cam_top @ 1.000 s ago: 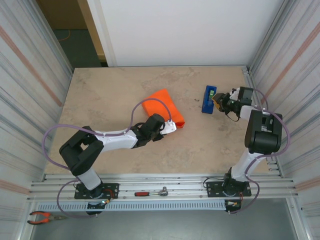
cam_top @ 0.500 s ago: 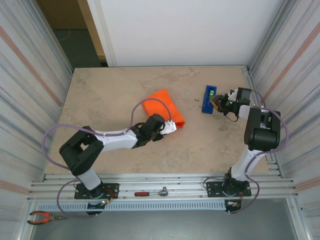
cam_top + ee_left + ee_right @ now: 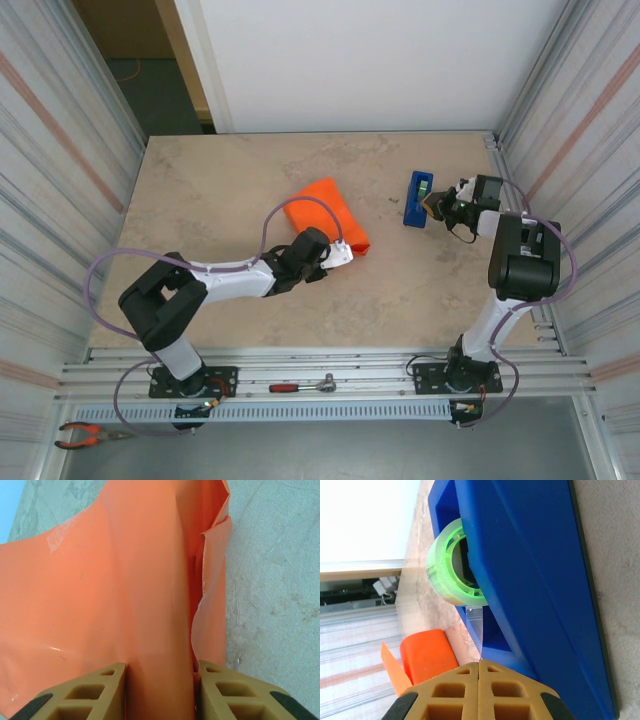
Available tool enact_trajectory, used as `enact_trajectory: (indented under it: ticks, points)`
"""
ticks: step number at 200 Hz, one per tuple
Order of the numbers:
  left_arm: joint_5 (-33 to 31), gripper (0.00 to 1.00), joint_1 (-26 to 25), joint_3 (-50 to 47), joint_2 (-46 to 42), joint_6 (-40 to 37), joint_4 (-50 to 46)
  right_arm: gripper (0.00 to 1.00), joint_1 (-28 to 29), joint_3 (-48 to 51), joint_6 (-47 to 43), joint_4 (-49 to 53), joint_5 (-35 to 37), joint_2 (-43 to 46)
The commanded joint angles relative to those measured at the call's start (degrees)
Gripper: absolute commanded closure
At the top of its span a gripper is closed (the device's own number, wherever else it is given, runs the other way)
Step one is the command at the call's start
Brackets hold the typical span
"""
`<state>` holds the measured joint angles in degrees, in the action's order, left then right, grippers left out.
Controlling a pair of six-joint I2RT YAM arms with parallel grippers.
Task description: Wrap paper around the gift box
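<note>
Lying on the surface [image 3: 220, 190] well to the left of the blue tape dispenser [image 3: 417, 198], the paper [image 3: 325, 215] is folded into a bulging orange bundle; the gift box may be inside, but the folds hide it. The left gripper [image 3: 335, 255] sits at the bundle's near corner, pinching a raised ridge of paper between its fingers [image 3: 100, 695]. The right gripper [image 3: 437, 203] is just right of the dispenser, its tips pressed together on the loose end of the clear tape strip [image 3: 476, 627] hanging from the green tape roll [image 3: 451, 565].
</note>
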<state>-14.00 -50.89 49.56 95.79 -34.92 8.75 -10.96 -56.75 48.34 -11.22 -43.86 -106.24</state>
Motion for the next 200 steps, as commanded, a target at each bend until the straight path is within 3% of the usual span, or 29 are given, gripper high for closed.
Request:
enact_trajectory:
  ticks: [1, 87, 200]
  points:
    - [3.6, 0.65, -0.62, -0.25, 2.38, 0.38, -5.5, 1.0, -0.02, 0.93, 3.49, -4.92, -3.06, 1.75]
    - [3.63, 0.66, -0.73, -0.23, 2.44, 0.38, -5.58, 1.0, -0.05, 6.63, 9.7, -10.37, -2.82, 9.43]
    - [3.39, 0.66, -1.11, -0.34, 2.55, 0.3, -5.56, 1.0, 1.03, 16.48, 11.25, -9.08, 0.35, 15.52]
